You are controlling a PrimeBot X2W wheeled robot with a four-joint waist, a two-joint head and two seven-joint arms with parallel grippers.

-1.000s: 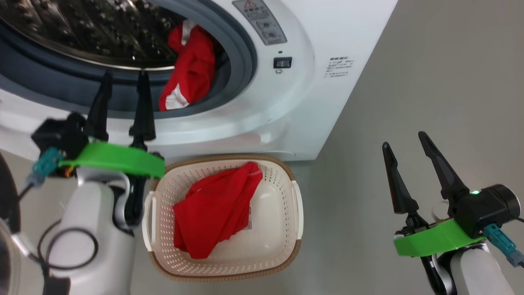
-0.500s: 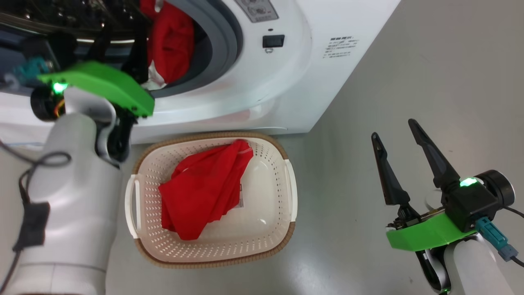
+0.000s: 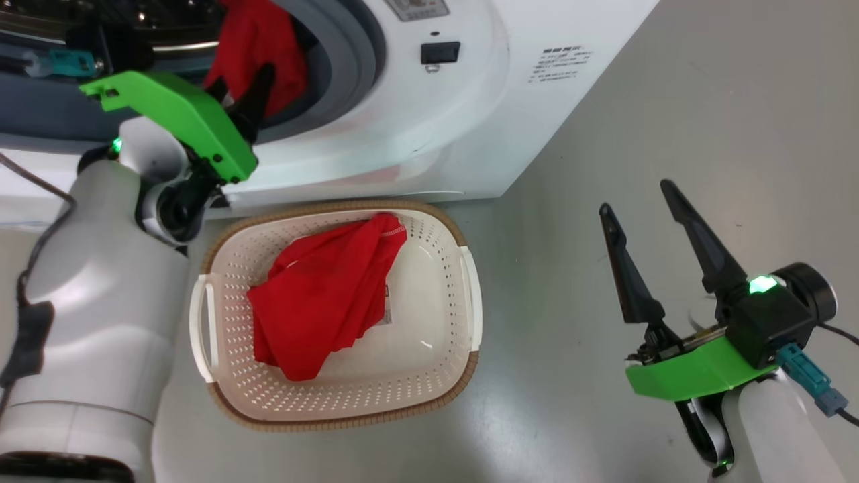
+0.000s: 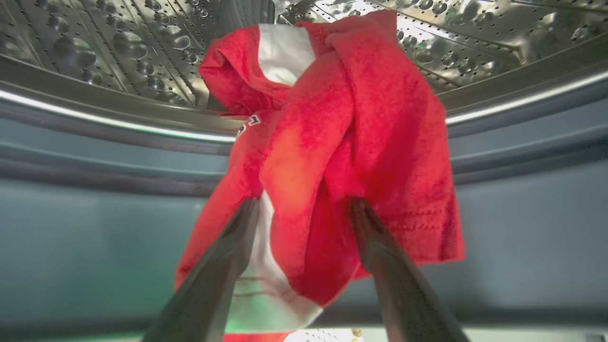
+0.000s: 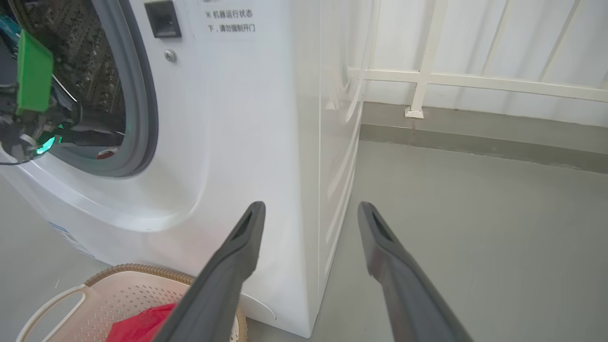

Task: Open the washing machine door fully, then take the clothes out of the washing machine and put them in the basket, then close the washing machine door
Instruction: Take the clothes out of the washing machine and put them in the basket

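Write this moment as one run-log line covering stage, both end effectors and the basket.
stage: unloading | left end effector: open, astride drum garment | right end effector: open, empty | basket: holds one red garment

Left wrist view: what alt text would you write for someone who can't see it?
A red garment with white panels hangs from a steel washing drum over its grey rubber ring. The left gripper is open, its two dark fingers either side of a fold.

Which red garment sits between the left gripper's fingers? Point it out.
The garment draped over the drum lip, showing white panels; the open left gripper straddles it. The other garment lies in the basket.
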